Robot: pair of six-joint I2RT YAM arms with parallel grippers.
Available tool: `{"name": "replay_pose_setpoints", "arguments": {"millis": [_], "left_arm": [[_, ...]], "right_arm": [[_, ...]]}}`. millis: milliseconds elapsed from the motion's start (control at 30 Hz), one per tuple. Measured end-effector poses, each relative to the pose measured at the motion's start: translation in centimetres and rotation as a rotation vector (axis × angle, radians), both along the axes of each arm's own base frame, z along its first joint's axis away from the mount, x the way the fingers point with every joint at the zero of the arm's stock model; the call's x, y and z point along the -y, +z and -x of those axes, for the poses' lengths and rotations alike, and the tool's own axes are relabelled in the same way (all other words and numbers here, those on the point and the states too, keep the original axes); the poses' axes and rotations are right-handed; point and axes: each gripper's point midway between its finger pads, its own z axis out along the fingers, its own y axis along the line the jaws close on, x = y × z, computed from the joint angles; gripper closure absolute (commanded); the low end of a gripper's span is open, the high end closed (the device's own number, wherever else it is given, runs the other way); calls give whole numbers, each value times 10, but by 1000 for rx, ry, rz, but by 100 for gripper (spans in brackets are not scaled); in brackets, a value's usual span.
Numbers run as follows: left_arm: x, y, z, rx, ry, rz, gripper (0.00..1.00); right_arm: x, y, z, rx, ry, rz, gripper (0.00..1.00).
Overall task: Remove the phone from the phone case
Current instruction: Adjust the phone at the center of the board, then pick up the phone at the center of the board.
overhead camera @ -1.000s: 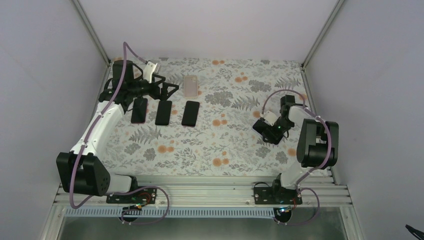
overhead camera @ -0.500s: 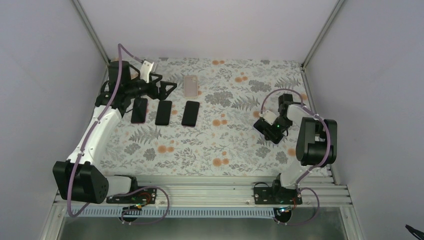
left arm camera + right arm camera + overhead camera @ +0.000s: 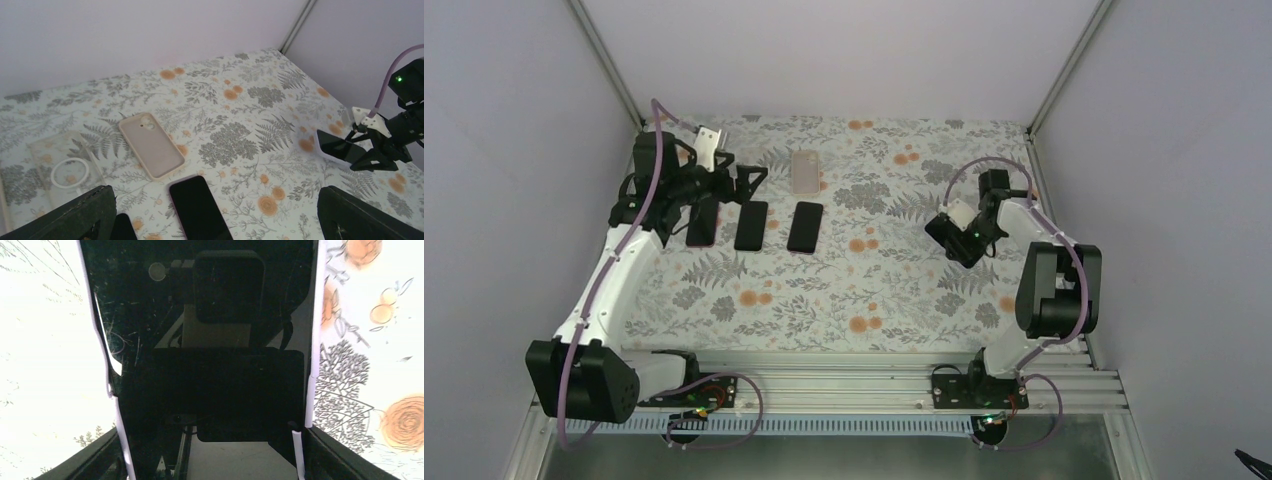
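Note:
My right gripper (image 3: 961, 240) is shut on a phone in a white case (image 3: 946, 232) and holds it at the right side of the table. In the right wrist view the black screen (image 3: 205, 340) fills the frame, with the white case edge (image 3: 314, 340) beside it and my fingers (image 3: 345, 457) on both sides. The left wrist view shows that cased phone (image 3: 336, 144) far right. My left gripper (image 3: 742, 180) is open and empty above the back left, over a black phone (image 3: 200, 210).
Three dark phones (image 3: 702, 220) (image 3: 751, 225) (image 3: 805, 226) lie in a row at the back left. A beige case (image 3: 805, 170) lies behind them and also shows in the left wrist view (image 3: 152, 150), next to a clear case (image 3: 65, 167).
My left arm has drawn back toward the left. My right gripper has moved the cased phone a little farther back.

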Motion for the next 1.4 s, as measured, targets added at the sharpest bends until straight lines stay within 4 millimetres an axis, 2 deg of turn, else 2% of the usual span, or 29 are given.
{"name": "replay_pose_setpoints", "arguments": {"millis": [167, 433, 567, 800, 1067, 1400], "left_arm": [[7, -14, 4, -55, -27, 55, 0], [29, -43, 9, -155, -104, 132, 0], [40, -42, 12, -142, -135, 131, 0], [40, -38, 13, -123, -138, 131, 0], [40, -39, 14, -123, -138, 131, 0], [40, -38, 14, -117, -139, 132, 0]], "right_arm": [[-12, 11, -5, 37, 8, -18, 53], [-29, 10, -5, 36, 42, -15, 53], [-31, 0, -2, 4, 56, 10, 53], [-19, -24, 14, -92, 64, 90, 49], [-12, -38, 23, -151, 95, 179, 35], [-13, -41, 23, -189, 119, 215, 20]]}}
